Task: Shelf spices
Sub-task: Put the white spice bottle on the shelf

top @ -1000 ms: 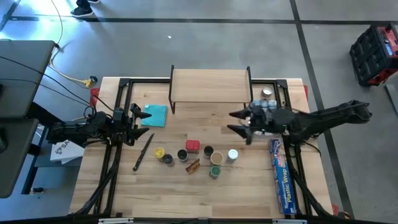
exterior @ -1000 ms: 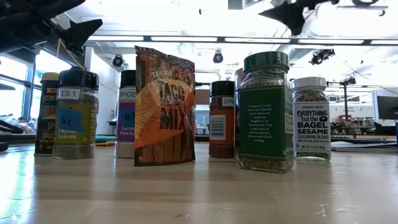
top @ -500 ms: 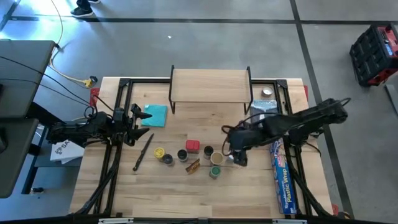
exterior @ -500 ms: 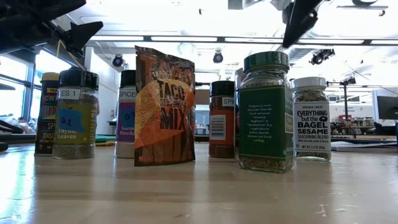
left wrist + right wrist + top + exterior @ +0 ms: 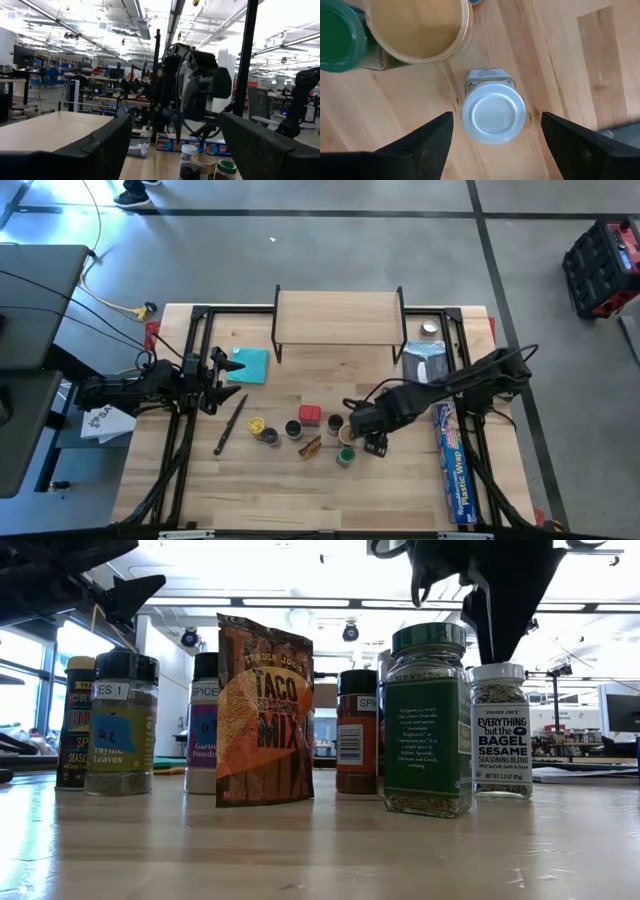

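Observation:
The spices stand in a cluster near the table's middle: yellow-lidded jar (image 5: 257, 424), black-lidded jar (image 5: 293, 429), red box (image 5: 309, 415), tan-lidded jar (image 5: 334, 425), green-lidded jar (image 5: 346, 455) and brown-orange packet (image 5: 310, 446). My right gripper (image 5: 497, 117) is open and points down over the white-lidded jar (image 5: 493, 112), one finger on either side, clear of it. In the low view the right gripper (image 5: 480, 610) hangs just above that jar (image 5: 500, 730). The shelf (image 5: 338, 317) stands at the far edge. My left gripper (image 5: 225, 385) waits open near the left edge.
A long blue wrap box (image 5: 452, 465) lies along the right edge. A teal cloth (image 5: 250, 365) and a dark stick-like tool (image 5: 230, 423) lie on the left. A metal-lidded jar (image 5: 430, 330) and a pale bag (image 5: 428, 360) sit right of the shelf. The tan lid (image 5: 415, 27) sits close beside the white one.
My right gripper has moved from beside the shelf toward the table's near edge, tipped to point down, and come down over the white-lidded jar. The jars and packet have stayed in place.

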Robot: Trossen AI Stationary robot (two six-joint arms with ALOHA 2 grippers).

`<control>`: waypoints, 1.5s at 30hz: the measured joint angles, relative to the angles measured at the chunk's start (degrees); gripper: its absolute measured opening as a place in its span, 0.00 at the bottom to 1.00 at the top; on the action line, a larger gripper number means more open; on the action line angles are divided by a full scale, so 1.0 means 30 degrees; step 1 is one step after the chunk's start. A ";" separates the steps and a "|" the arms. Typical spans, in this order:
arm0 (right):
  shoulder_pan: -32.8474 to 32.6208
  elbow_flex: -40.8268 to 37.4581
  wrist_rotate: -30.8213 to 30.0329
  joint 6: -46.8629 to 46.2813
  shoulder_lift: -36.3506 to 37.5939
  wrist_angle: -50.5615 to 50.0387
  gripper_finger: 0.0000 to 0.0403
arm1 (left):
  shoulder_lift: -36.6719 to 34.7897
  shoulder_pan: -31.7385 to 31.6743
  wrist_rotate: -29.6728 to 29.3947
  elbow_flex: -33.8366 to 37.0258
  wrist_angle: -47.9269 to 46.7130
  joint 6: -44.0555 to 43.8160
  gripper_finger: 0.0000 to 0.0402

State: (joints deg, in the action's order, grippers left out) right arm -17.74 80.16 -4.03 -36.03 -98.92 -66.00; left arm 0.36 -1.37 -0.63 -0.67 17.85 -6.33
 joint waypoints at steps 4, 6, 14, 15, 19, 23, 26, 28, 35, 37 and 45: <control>0.0020 -0.0175 -0.0001 0.0000 -0.0034 0.0285 0.74 | 0.0000 0.0007 -0.0005 0.0000 -0.0006 -0.0302 0.74; 0.0093 -0.0501 0.0001 0.0010 -0.0049 0.0587 0.74 | 0.0000 0.0000 0.0002 0.0000 -0.0007 -0.0355 0.74; 0.0168 -0.1392 -0.0120 0.0313 -0.0049 0.1817 0.74 | 0.0000 0.0002 0.0000 0.0000 -0.0022 -0.0377 0.74; 0.0160 -0.1392 -0.0105 0.0313 -0.0049 0.1848 0.73 | 0.0000 0.0000 -0.0005 0.0000 -0.0022 -0.0377 0.74; 0.0168 -0.1392 0.0244 0.0372 -0.0049 0.1819 0.64 | 0.0000 0.0003 0.0002 0.0000 -0.0022 -0.0377 0.74; 0.0168 -0.1384 0.0299 0.0425 -0.0049 0.1817 0.47 | 0.0000 0.0007 0.0002 0.0000 -0.0015 -0.0545 0.74; 0.0168 -0.1254 0.0399 0.0519 -0.0049 0.1606 0.47 | 0.0000 0.0000 -0.0002 0.0000 -0.0015 -0.0597 0.74; 0.0284 -0.0630 0.0421 0.0817 -0.0071 0.0627 0.47 | 0.0000 0.0004 -0.0002 0.0000 -0.0007 -0.0683 0.74; 0.1655 0.4743 -0.2277 0.3652 -0.0071 -0.4492 0.47 | 0.0000 0.0004 -0.0005 0.0000 0.0000 -0.0683 0.74; 0.2472 0.6865 -0.3264 0.4760 -0.0064 -0.5992 0.47 | 0.0000 0.0005 -0.0005 0.0000 0.0007 -0.0683 0.74; 0.8662 1.3339 -0.2924 1.0792 -0.0027 -0.7997 0.47 | 0.0000 0.0001 -0.0005 0.0000 0.0000 -0.0683 0.74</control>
State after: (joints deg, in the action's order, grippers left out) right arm 8.25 120.18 -12.80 -3.66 -99.00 -90.00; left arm 0.36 -1.36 -0.64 -0.67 17.85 -8.38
